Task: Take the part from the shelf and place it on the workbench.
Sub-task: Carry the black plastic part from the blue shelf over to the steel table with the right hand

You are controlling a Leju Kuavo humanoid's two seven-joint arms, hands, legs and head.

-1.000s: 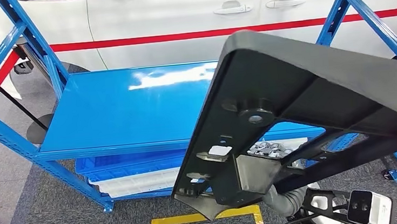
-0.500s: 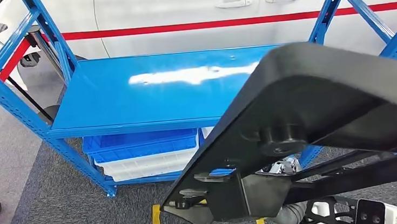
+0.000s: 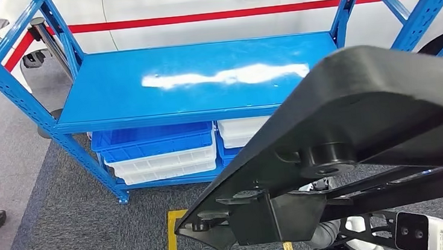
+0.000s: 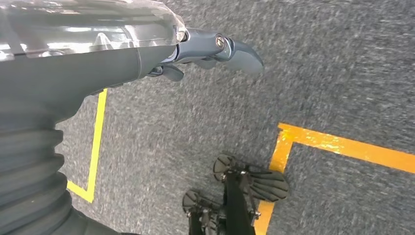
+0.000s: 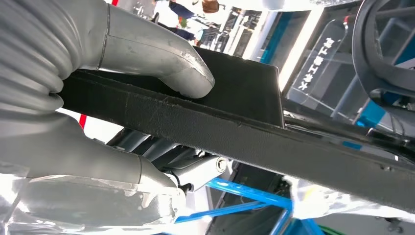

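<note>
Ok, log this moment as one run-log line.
phase: carrying | right hand: grips black part | left hand: holds nothing | shelf: top bare | workbench: unseen

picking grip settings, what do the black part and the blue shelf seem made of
Black part: probably moulded plastic, matte, with a fine grain, ribs and bosses underneath.
Blue shelf: likely painted sheet metal, glossy; it throws a bright glare, and its uprights are perforated.

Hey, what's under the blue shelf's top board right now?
Stacked blue and white bins sit on the level beneath the shelf board. The black part covers the right end, so whatever lies there is hidden.
</note>
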